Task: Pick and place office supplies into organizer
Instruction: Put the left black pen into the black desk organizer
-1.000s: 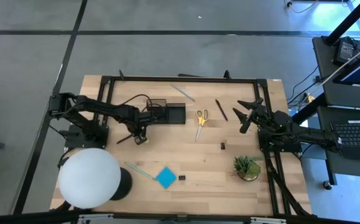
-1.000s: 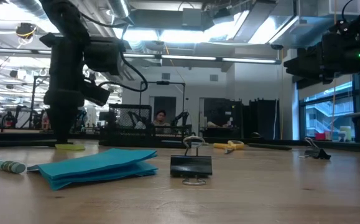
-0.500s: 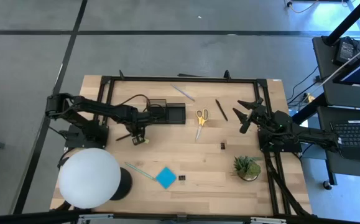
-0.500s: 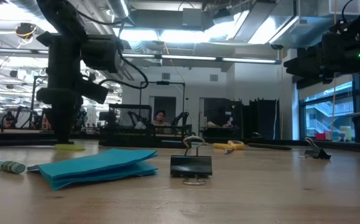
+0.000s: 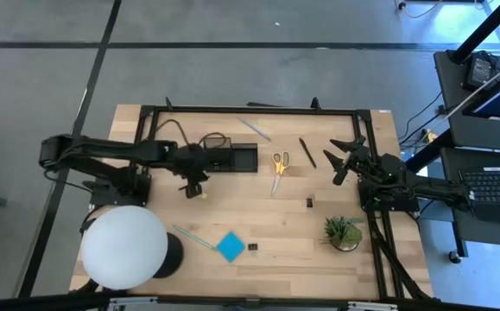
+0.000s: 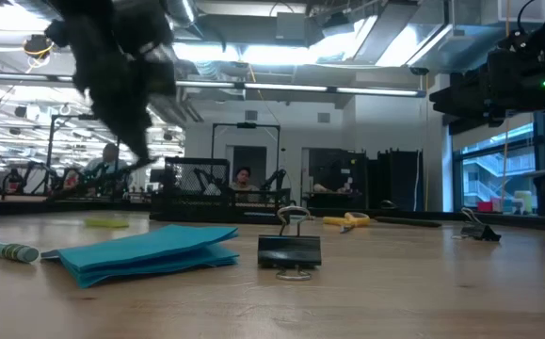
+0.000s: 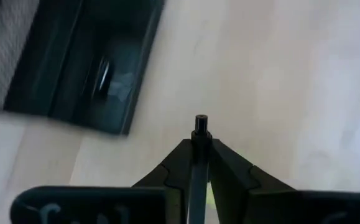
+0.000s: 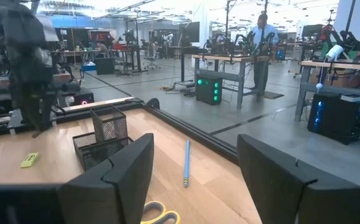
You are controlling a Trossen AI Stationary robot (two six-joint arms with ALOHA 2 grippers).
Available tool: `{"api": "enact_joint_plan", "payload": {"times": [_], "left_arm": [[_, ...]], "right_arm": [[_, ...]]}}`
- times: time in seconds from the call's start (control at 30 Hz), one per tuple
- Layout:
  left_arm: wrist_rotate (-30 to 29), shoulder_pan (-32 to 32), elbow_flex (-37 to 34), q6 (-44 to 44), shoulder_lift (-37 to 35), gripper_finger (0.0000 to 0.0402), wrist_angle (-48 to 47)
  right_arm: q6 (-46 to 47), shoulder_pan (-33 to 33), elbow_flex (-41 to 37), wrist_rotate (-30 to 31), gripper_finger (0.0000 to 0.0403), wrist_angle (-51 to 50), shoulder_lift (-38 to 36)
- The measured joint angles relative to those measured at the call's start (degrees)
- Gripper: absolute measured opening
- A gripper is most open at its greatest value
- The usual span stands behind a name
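The left gripper point(image 5: 192, 179) hangs just beside the organizer point(image 5: 232, 157), clamped on a thin dark pen point(image 7: 198, 162). Yellow-handled scissors point(image 5: 279, 164) lie mid-surface. The right gripper point(image 5: 344, 157) waits, fingers spread. No writing is legible.

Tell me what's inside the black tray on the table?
The organizer looks dark, with nothing plain in its open compartment. The left arm partly covers its other end, hiding that part.

Black clip point(image 6: 290, 252) (beside blue pad point(image 6: 145, 250))
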Motion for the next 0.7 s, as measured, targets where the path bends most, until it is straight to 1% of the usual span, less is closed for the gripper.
{"api": "enact_joint_plan", "payload": {"times": [0.07, 0.17, 0.3, 0.4, 0.53, 0.7], "left_arm": [[0.53, 0.43, 0.06, 1.36, -2.66, 0.0043, 3.27], [-0.31, 1.37, 0.07, 4.03, -6.11, 0.0044, 8.18], [-0.5, 2.93, 0.09, 8.68, -9.3, 0.0044, 14.96], [-0.64, 4.28, 0.11, 11.74, -10.49, 0.0044, 20.41], [-2.62, 6.5, 0.15, 16.37, -10.82, 0.0044, 26.84], [-4.19, 9.54, 0.17, 19.49, -10.81, 0.0036, 29.84]], "right_arm": [[0.01, 0.0, 0.0, 0.0, 0.0233, 0.0, -0.02], [-0.09, 0.0, 0.0, 0.02, 0.0233, 0.0, -0.02], [-0.06, 0.0, 0.0, 0.01, 0.0233, 0.02, -0.01], [-0.01, 0.02, 0.0, 0.02, 0.0233, 0.02, -0.01], [-0.07, 0.0, 0.0, 0.04, 0.0233, 0.05, -0.01], [-0.02, 0.0, 0.0, 0.04, 0.0233, 0.07, -0.02]]}}
